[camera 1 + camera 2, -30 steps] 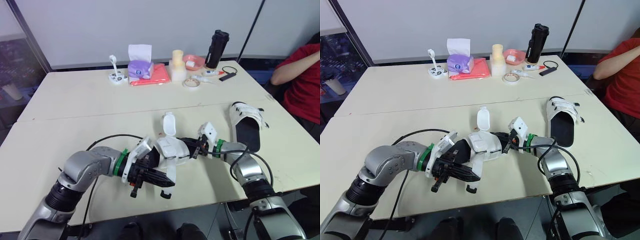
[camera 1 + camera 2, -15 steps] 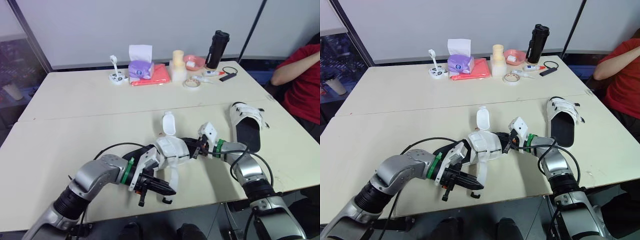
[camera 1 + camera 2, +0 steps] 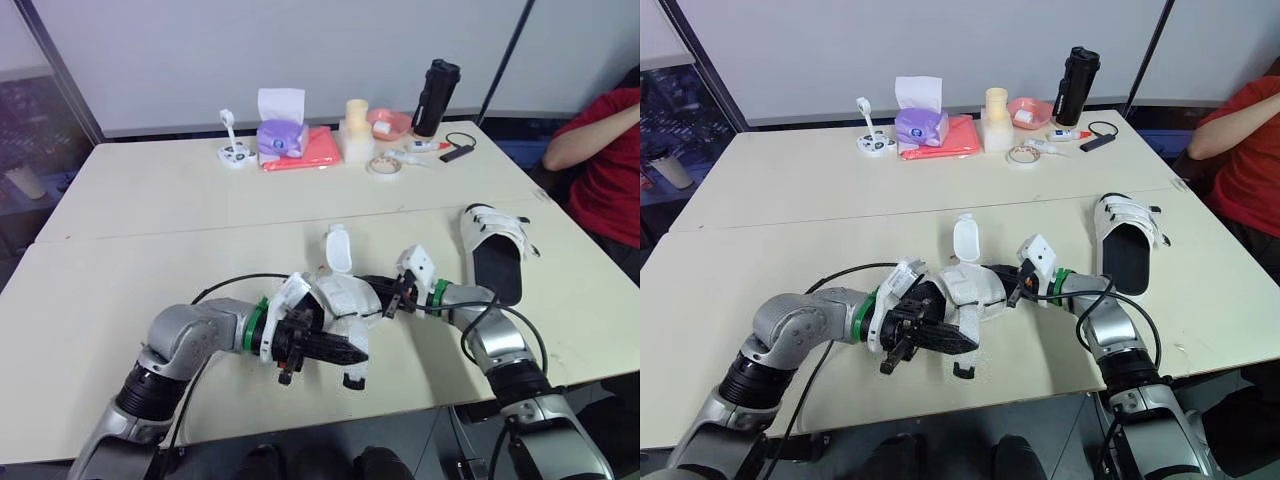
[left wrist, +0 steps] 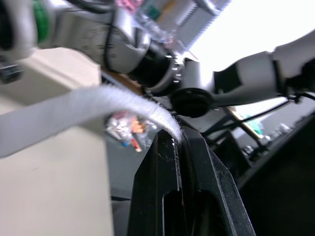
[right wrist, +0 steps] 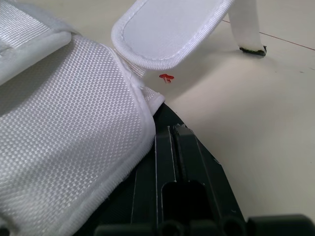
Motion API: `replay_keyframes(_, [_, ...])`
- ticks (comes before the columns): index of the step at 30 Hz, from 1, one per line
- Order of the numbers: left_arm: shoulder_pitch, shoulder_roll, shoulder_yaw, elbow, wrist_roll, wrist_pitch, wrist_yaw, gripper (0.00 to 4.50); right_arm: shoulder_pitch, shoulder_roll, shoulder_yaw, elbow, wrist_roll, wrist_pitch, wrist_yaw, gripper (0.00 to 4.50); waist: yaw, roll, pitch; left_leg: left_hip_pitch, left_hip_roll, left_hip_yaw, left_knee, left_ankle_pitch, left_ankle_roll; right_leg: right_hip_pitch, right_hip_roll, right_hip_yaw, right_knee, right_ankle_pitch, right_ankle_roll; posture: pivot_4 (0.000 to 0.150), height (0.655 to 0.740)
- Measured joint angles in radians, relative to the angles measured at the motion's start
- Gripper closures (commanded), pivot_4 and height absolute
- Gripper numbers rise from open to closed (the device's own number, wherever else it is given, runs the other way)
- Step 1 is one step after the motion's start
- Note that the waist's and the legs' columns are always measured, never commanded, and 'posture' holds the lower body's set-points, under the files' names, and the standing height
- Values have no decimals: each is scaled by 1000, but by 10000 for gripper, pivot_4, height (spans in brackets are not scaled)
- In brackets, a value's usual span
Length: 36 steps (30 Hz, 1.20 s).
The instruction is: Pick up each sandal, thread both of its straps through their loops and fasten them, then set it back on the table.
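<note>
Beige table [image 3: 150,200]. Left eye view: the sandal [image 3: 345,295] sits between the left gripper [image 3: 352,352] and the right gripper [image 3: 388,298].

Left wrist view: fingers are pinched shut on the strap [image 4: 88,110].

Right wrist view: fingers are closed at the sandal's edge and look like they're gripping it. The loose second strap [image 5: 172,29] is just ahead.

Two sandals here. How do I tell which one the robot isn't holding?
Go to the right end of the near table, by the person in red. The sandal lies flat there alone; the other sandal is gripped mid-table, straps loose.
</note>
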Motion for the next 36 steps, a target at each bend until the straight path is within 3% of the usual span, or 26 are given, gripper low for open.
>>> replay_keyframes(4, [28, 60, -136, 50, 203, -145, 27, 44138, 1, -2, -2, 2, 0, 0, -4, 45000, 2, 0, 0, 0, 0, 0, 1, 0, 0, 1, 0, 0, 0, 0, 0, 1500, 7400])
replay_keyframes(7, [26, 60, -161, 62, 260, -215, 26, 44138, -1, -2, 0, 5, 0, 1, -5, 45000, 3, -1, -1, 0, 0, 0, 1, 0, 0, 1, 0, 0, 0, 0, 0, 1500, 7400])
replay_keyframes(18, [112, 208, -93, -44, 185, -194, -102, 44138, -5, -1, 6, 5, 0, -1, 0, 45000, 0, -1, 0, 0, 1, 0, -1, 0, 0, 0, -1, 0, 0, 0, -1, 1500, 7400])
replay_keyframes(36, [142, 174, -109, -66, 229, -236, -61, 44138, -9, -2, -5, 5, 3, 19, 20, 45000, 2, -1, 0, 0, 1, 0, -1, 0, 0, 0, -1, 0, -1, 0, -1, 1500, 7400])
